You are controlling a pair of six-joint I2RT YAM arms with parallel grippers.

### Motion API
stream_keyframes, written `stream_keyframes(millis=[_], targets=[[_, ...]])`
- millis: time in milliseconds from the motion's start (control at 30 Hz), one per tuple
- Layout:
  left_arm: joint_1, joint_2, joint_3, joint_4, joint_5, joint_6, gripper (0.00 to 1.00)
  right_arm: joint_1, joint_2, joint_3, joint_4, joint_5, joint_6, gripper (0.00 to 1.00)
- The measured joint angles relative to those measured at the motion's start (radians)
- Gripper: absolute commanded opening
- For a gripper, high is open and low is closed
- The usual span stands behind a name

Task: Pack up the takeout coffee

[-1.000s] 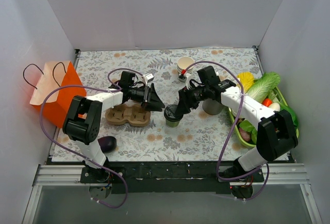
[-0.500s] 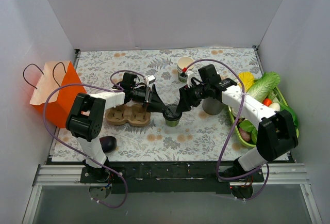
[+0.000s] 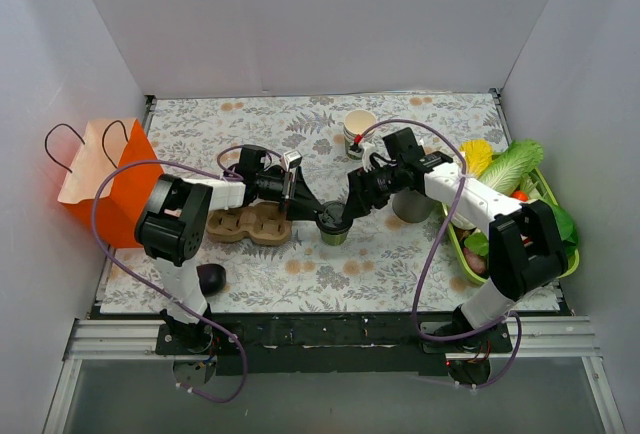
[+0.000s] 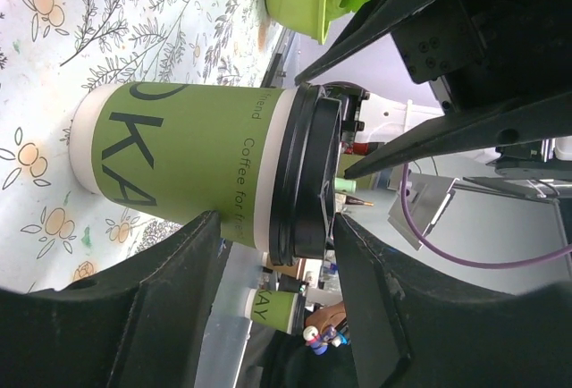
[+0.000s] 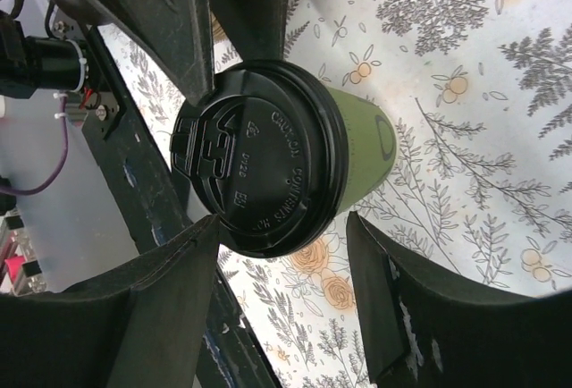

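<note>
coffee cup (image 3: 334, 224) upright on tabletop (image 3: 400, 254), beside carrier (image 3: 250, 223) | left claw (image 4: 277, 303) and right claw (image 5: 281, 294) both open, straddling it | risk: claws collide, tipping cup

Plain white panels (image 3: 320, 24) close the workspace in on three sides: one at the back and one slanting in from each flank. They are bare and evenly lit, with only soft shadows where they meet. The tabletop (image 3: 420, 254) wears a pale cloth printed with grey leafy sprigs and small orange blossoms (the same pattern shows close up in both wrist views). Along the near edge runs a black mounting strip (image 3: 330, 332) on silver aluminium rails (image 3: 110, 339).
</note>
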Motion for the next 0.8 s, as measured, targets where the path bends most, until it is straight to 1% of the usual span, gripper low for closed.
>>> stream_keyframes(millis=[333, 567, 800], targets=[[0.0, 0.016, 0.0, 0.043, 0.019, -0.045, 0.53, -0.023, 0.019, -0.048, 0.025, -0.106, 0.017, 0.66], [0.0, 0.029, 0.001, 0.054, 0.023, -0.061, 0.51, -0.043, 0.033, -0.062, 0.051, -0.146, 0.036, 0.61], [0.0, 0.031, 0.014, 0.01, 0.011, -0.039, 0.5, -0.045, 0.037, -0.08, 0.084, -0.167, 0.053, 0.58]])
